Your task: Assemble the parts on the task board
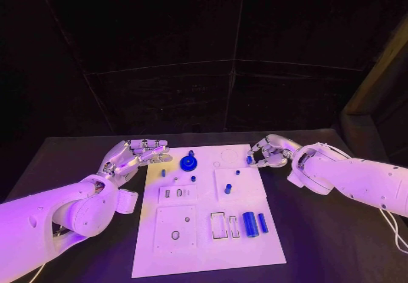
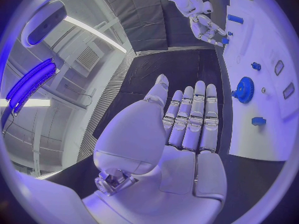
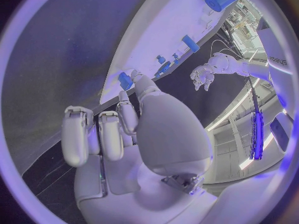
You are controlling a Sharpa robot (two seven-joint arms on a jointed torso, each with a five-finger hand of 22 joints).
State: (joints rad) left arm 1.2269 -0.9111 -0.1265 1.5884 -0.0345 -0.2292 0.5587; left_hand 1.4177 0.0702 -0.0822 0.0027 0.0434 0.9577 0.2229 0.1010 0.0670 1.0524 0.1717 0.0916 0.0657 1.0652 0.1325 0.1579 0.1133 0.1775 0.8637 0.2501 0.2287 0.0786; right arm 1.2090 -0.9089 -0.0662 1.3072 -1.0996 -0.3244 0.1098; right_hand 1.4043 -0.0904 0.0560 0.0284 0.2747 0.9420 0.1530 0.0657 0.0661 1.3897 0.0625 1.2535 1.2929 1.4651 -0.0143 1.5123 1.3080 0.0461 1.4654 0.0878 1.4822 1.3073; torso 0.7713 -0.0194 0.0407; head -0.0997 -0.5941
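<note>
At the board's (image 1: 204,247) far right edge, the right hand (image 1: 267,152) pinches a small blue part (image 3: 125,79). Left hand (image 1: 140,154) hovers beside the far left edge, fingers straight and side by side, holding nothing, near the blue gear (image 1: 188,163).

head: above, facing down | wrists: behind hands | shared: task board (image 1: 208,236)

Left arm in from the near left, bent at the elbow, left hand (image 1: 138,152) palm open with fingers (image 2: 190,119) stretched straight side by side, thumb apart, holding nothing. Right arm in from the right, elbow bent, right hand (image 1: 267,153) with fingers (image 3: 93,134) curled inward; thumb and a fingertip pinching a small blue part (image 3: 125,80)
</note>
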